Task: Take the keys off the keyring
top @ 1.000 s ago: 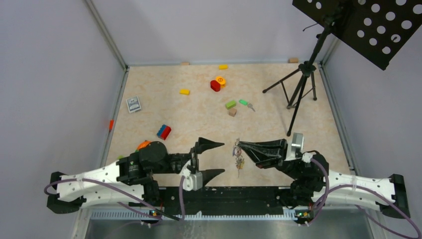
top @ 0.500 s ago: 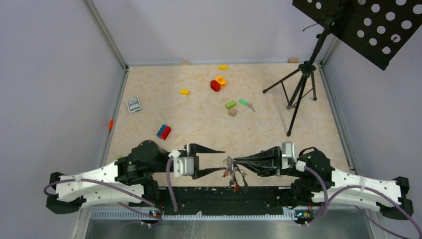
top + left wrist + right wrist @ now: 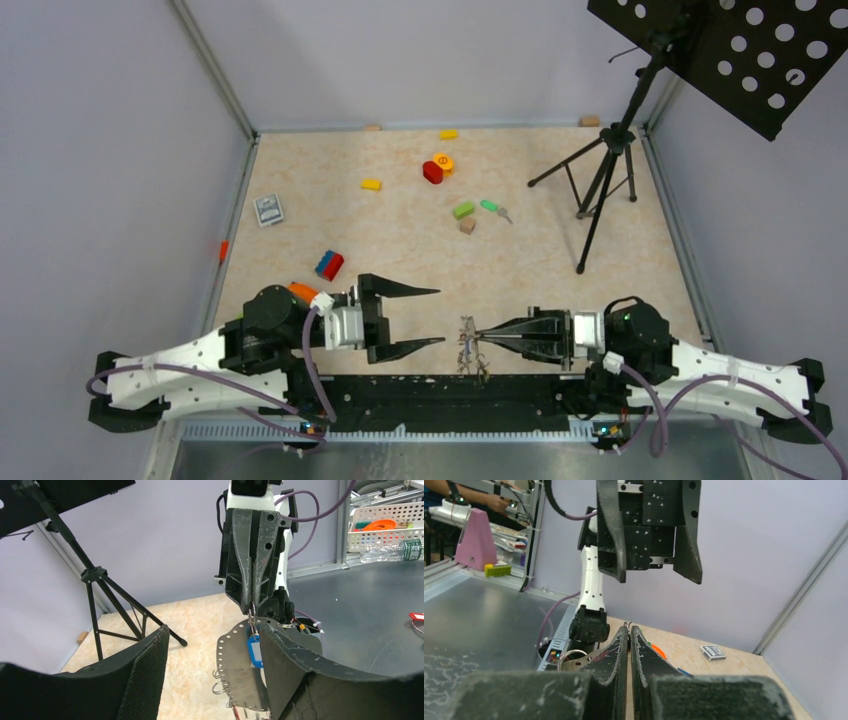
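Right claw (image 3: 478, 335) pinches the keyring (image 3: 234, 672); left claw (image 3: 440, 316) is wide open.
The keyring hangs by the middle of the near edge of the tabletop (image 3: 400, 230), with the left claw just beside it. The pinch looks tiny. A hard tug on the blue key (image 3: 254, 650) could pull the whole bunch loose and drop it.

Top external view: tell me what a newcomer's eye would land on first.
At the near edge of the table, the right end effector is shut on the keyring, which dangles from its tips, facing the wide-open left end effector. Next come the black music stand at the far right and the coloured blocks scattered toward the far side.
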`<act>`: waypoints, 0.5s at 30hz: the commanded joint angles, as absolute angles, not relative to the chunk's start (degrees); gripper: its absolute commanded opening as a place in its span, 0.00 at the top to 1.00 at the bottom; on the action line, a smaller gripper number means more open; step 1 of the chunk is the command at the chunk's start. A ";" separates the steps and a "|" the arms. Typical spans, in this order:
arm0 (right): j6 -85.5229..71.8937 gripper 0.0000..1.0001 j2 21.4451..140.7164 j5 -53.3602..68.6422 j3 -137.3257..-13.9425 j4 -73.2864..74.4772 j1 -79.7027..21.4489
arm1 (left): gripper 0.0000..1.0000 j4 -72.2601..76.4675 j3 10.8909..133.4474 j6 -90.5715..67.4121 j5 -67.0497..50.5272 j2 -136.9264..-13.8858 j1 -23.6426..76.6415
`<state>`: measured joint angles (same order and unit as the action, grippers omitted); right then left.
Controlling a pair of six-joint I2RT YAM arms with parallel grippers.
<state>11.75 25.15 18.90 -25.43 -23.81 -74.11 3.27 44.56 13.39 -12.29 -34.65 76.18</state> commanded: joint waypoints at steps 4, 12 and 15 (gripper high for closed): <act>21.46 1.00 24.27 27.19 -27.69 -25.99 -73.91 | 0.31 9.06 43.80 13.13 -15.20 -35.05 76.29; 32.16 1.00 25.72 31.67 -32.88 -14.84 -73.90 | 0.29 11.06 42.27 17.16 -22.20 -35.14 76.29; 33.39 1.00 25.70 32.41 -33.95 -13.47 -73.89 | 0.30 10.94 42.13 17.93 -23.41 -35.35 76.29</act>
<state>28.47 26.04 29.76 -29.10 -14.33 -74.08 7.55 42.61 15.79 -19.31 -35.14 76.18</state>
